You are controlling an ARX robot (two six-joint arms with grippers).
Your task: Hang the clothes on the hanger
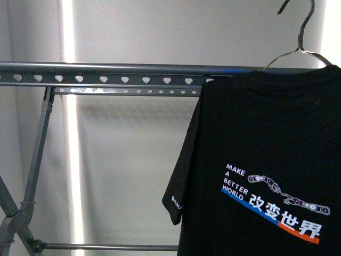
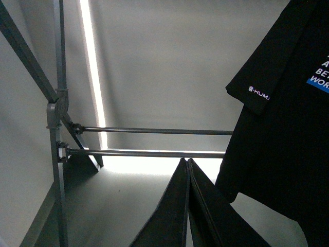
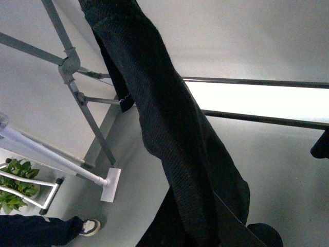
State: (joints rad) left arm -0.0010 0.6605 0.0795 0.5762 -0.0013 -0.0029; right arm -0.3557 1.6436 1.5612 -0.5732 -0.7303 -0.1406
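The clothes [image 1: 266,160], a black T-shirt with white print and a blue-orange stripe, hang at the right of the front view on a thin wire coat hanger [image 1: 298,42]. Its hook rises above the hanger [image 1: 106,74], a long grey rail with heart-shaped holes. Neither arm shows in the front view. In the right wrist view my right gripper [image 3: 198,226] is shut on a fold of the clothes [image 3: 169,128]. In the left wrist view my left gripper [image 2: 186,163] is shut with nothing in it, beside the clothes' sleeve [image 2: 267,77].
Slanted grey legs [image 1: 32,176] and low cross bars [image 2: 154,153] of the rack stand at the left. In the right wrist view I see a white frame [image 3: 56,164], a green plant [image 3: 15,180] and a person's shoe [image 3: 90,226] on the floor.
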